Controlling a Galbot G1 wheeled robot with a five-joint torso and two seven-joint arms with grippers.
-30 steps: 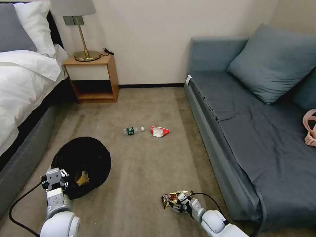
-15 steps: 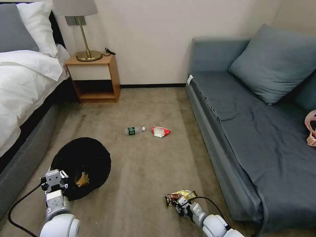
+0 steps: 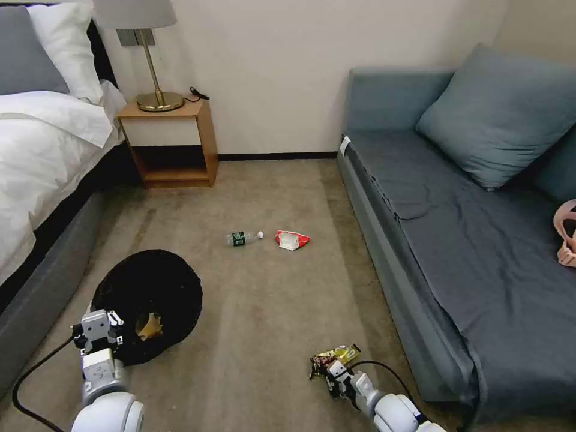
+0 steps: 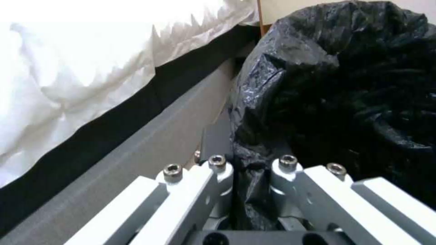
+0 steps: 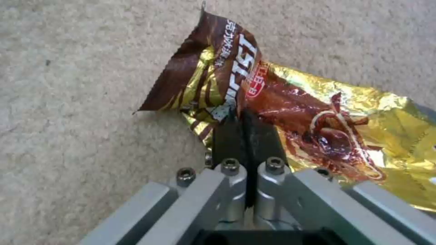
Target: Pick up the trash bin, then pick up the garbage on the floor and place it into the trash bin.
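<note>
Your right gripper, at 5 o'clock on the carpet, had its jaws closed tight on the gold-brown snack wrapper. Your left gripper, at 7 o'clock, was pinched on the bag rim of the trash bin. The bottle and red-white snack bag lay at the centre.

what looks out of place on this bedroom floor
Litter on the carpet: a clear bottle and a red-white snack bag lie mid-floor. The right gripper pinches a crumpled gold-brown wrapper. The left gripper grips the trash bin, which has a brown scrap inside.
</note>
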